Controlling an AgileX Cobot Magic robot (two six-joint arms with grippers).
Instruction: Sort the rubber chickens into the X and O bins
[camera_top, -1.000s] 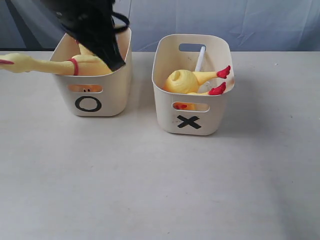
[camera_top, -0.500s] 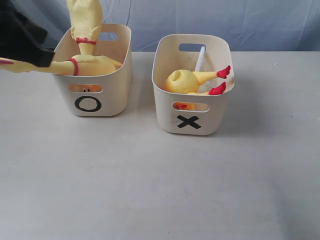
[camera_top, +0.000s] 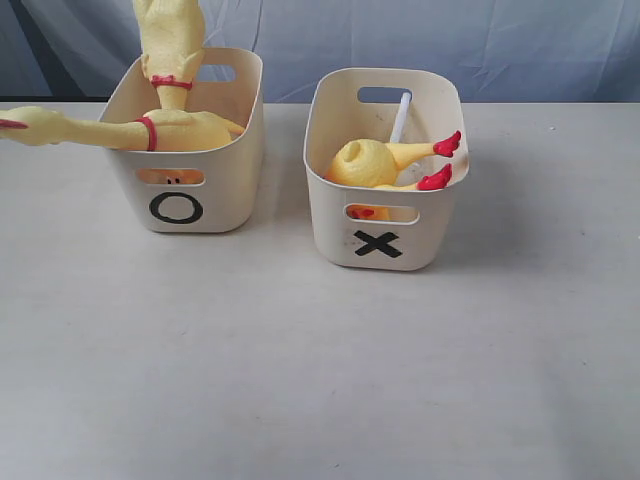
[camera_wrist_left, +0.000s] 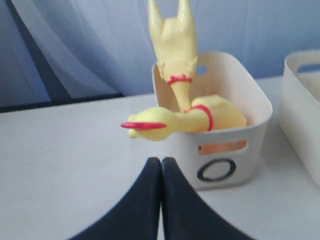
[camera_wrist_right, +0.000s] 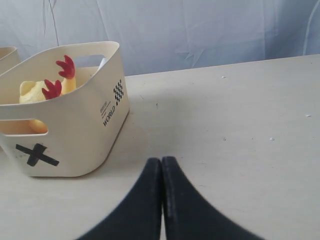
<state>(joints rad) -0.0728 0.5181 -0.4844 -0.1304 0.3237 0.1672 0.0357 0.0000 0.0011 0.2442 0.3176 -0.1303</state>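
**Chickens all binned, looks finished**

The upright chicken (camera_top: 170, 45) and the sideways chicken (camera_top: 175, 130) were in the O bin (camera_top: 235, 170) at 10 o'clock. The third chicken (camera_top: 368, 162) lay in the X bin (camera_top: 325, 200) at 1 o'clock. Left gripper (camera_wrist_left: 161, 162) and right gripper (camera_wrist_right: 161, 162) were both pinched shut, empty. Nothing left to sort, I reckon.

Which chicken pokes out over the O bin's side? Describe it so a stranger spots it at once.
Start at the cream tub marked O, the left of two in the exterior view. A yellow rubber chicken lies across it, its red-banded neck sticking out sideways past the rim. The other chicken in that tub stands upright instead.
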